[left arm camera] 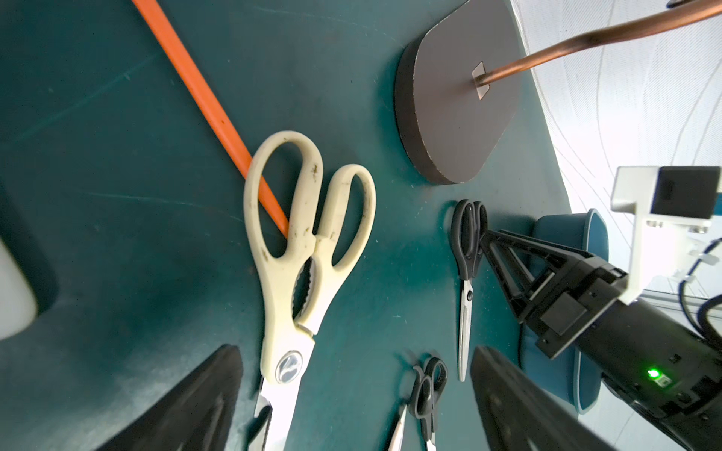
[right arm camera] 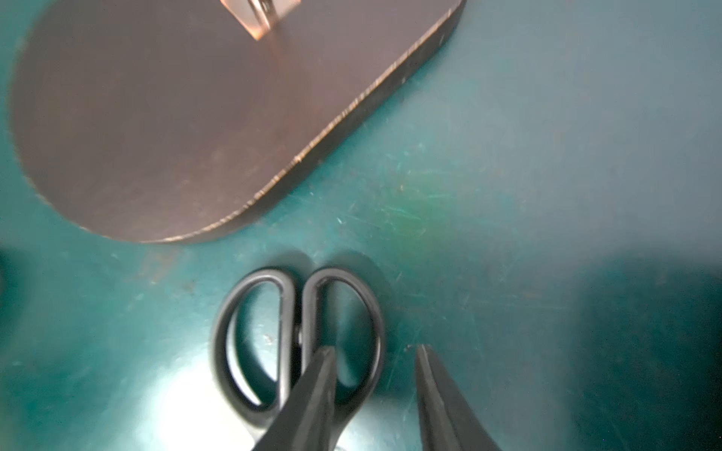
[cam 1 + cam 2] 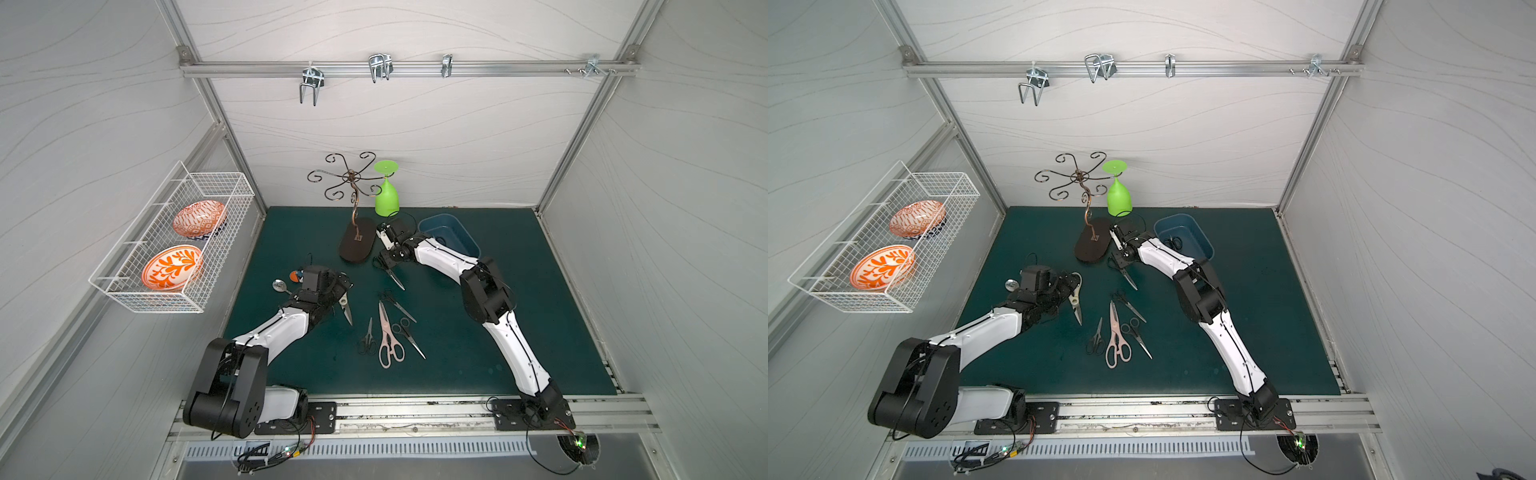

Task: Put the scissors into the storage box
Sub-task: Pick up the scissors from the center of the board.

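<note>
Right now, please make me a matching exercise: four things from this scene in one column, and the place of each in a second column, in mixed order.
1 pink-handled shears
2 green glass
3 orange bowls
4 cream-handled shears

A in the wire basket
B upside down at the stand
C lying across an orange stick
D flat on the mat between black scissors

Pairs: 1-D, 2-B, 3-A, 4-C

Black scissors [image 3: 1172, 242] inside storage box [image 3: 1190, 232], pink shears [image 3: 1115, 332] on mat [image 3: 1246, 311]
</note>
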Robot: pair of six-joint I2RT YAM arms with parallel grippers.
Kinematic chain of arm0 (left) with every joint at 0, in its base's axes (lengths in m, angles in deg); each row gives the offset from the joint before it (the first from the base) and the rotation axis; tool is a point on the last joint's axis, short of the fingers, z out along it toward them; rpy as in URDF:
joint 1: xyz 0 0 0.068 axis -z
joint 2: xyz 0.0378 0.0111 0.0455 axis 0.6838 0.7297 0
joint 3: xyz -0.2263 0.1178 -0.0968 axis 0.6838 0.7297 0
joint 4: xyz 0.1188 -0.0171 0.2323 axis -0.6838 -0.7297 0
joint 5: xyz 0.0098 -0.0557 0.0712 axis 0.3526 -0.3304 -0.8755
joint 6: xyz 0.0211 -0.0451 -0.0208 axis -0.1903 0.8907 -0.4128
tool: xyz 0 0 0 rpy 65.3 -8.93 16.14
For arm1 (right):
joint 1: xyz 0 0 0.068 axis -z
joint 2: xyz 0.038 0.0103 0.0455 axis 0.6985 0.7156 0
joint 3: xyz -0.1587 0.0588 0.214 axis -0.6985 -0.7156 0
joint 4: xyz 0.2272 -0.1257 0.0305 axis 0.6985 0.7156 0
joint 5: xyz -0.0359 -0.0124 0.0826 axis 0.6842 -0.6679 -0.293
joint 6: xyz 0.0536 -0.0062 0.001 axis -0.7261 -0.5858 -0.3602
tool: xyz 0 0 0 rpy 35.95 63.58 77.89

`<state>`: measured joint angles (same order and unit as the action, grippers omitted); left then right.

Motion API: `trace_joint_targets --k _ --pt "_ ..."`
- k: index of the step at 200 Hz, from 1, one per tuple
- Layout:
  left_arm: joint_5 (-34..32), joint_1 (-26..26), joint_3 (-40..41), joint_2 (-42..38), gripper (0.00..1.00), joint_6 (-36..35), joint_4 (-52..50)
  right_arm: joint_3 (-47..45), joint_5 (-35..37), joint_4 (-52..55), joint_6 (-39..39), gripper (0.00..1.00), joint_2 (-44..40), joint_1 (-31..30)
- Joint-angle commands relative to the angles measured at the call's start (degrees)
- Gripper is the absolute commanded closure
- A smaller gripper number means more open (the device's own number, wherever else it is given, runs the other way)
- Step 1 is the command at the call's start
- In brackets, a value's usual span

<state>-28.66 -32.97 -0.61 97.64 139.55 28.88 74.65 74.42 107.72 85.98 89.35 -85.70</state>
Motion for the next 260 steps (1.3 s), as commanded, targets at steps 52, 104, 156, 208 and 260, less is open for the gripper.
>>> trace_joint_targets --k 52,104,156,208,260 --pt "0.8 -0.2 -0.8 0.7 0.04 0.3 1.7 4.7 -0.3 5.5 0.1 0.72 3.6 0.4" --pt "1.1 -0.1 -0.9 1.2 0.04 0.6 2.0 2.7 -1.0 9.2 0.4 0.78 3.0 0.8" --pt "1.1 -0.2 -0.9 1.2 0.04 0.5 1.9 -0.8 -0.2 11.2 0.1 0.82 1.7 1.4" --pt "1.6 -0.2 -0.9 1.2 0.04 0.8 2.0 -12.1 1.5 10.7 4.1 0.83 -5.4 3.5" --pt "2.2 -0.2 -1.1 1.5 0.04 1.1 2.2 -18.4 -1.3 16.2 4.9 0.8 -10.7 4.2"
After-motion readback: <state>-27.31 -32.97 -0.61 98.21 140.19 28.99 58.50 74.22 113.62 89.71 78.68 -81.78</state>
